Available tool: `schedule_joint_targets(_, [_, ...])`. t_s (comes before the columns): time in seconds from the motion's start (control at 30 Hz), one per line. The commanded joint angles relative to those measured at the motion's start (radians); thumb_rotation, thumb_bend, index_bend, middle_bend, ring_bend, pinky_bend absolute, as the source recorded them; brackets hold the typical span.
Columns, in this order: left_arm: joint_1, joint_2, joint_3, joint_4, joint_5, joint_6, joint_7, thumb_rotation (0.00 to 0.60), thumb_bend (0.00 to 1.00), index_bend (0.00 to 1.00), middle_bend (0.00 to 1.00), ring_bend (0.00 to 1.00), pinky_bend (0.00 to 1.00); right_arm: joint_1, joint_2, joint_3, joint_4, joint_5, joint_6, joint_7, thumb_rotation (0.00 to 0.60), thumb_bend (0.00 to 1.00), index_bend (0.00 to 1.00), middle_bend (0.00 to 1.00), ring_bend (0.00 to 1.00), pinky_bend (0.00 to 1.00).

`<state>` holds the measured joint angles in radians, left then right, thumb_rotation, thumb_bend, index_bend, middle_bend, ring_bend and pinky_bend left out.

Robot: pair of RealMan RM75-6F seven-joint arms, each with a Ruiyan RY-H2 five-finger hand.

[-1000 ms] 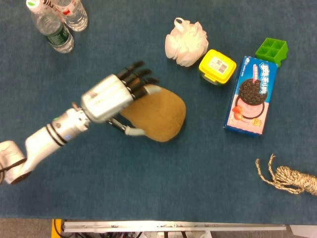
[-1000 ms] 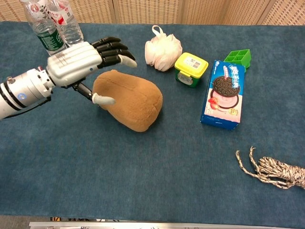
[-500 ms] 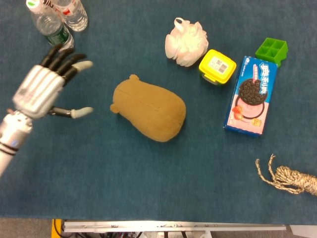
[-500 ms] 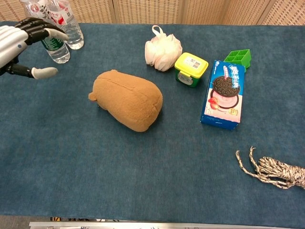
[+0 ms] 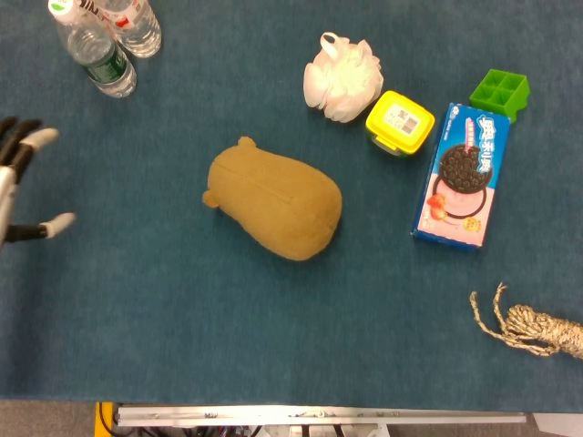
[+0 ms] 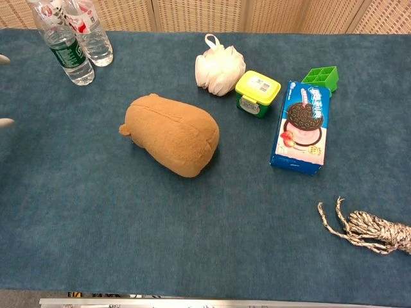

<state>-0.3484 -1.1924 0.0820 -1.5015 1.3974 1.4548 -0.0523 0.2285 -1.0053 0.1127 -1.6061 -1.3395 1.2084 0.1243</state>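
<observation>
Left hand (image 5: 20, 187) spread wide at nine o'clock, holding nothing. Brown plush toy (image 5: 274, 202) lies alone mid-table, well apart.

**Items on the blue table, not in use**

- Table (image 5: 164, 328): covered in dark blue cloth.
- Green-label water bottle (image 5: 96, 59): clear plastic, far left corner, upright.
- Red-label water bottle (image 5: 133, 27): clear, touching or just beside the first.
- White bath pouf (image 5: 342, 77): mesh, with loop, far middle.
- Yellow-lidded container (image 5: 399, 121): small, printed label on the lid, just right of the pouf.
- Cookie box (image 5: 462, 176): blue and pink, lying flat, beside the container.
- Green ice tray (image 5: 500, 92): at the box's far end, touching or nearly so.
- Rope bundle (image 5: 533, 326): frayed, near right corner, well apart from the rest.
- Slatted wooden wall (image 6: 212, 14): behind the table.
</observation>
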Motion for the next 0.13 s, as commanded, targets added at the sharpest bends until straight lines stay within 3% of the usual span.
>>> schedule_joint_targets(0.03, [0.04, 0.015, -0.012, -0.027, -0.023, 0.029, 0.032, 0.6, 0.08, 0.18, 0.15, 0.1, 0.0, 0.0, -0.018, -0.008, 0.014, -0.034, 0.021, -0.002, 0.6, 0.23, 0.16, 0.26, 0.17, 0.23])
schedule_joint_targets(0.13, [0.068, 0.019, -0.02, -0.039, -0.022, 0.055, 0.058, 0.6, 0.08, 0.18, 0.15, 0.1, 0.0, 0.003, -0.03, -0.017, 0.016, -0.074, 0.034, 0.001, 0.6, 0.23, 0.17, 0.27, 0.17, 0.23])
